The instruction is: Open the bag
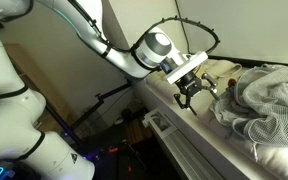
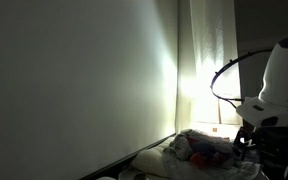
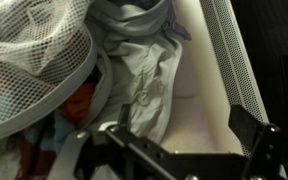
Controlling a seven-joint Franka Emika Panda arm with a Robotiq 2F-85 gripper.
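The bag is a white mesh laundry bag point(image 3: 34, 60) stuffed with clothes, at the upper left of the wrist view. It also shows as a pale netted heap in both exterior views point(image 1: 269, 100) point(image 2: 199, 148). A grey garment point(image 3: 144, 70) spills out beside it, and a reddish item point(image 3: 79, 100) shows under the mesh. My gripper point(image 3: 182, 130) is open and empty, its two black fingers spread over the bare white surface point(image 3: 199, 100) just beside the grey garment. In an exterior view the gripper point(image 1: 192, 88) hovers left of the bag, near the surface's edge.
A white perforated panel point(image 3: 239, 60) runs along the right side of the surface. A pale wall point(image 2: 84, 80) and a lit curtain point(image 2: 199, 80) stand behind. The surface's edge point(image 1: 174, 125) drops to a dark floor with cables and stands point(image 1: 114, 125).
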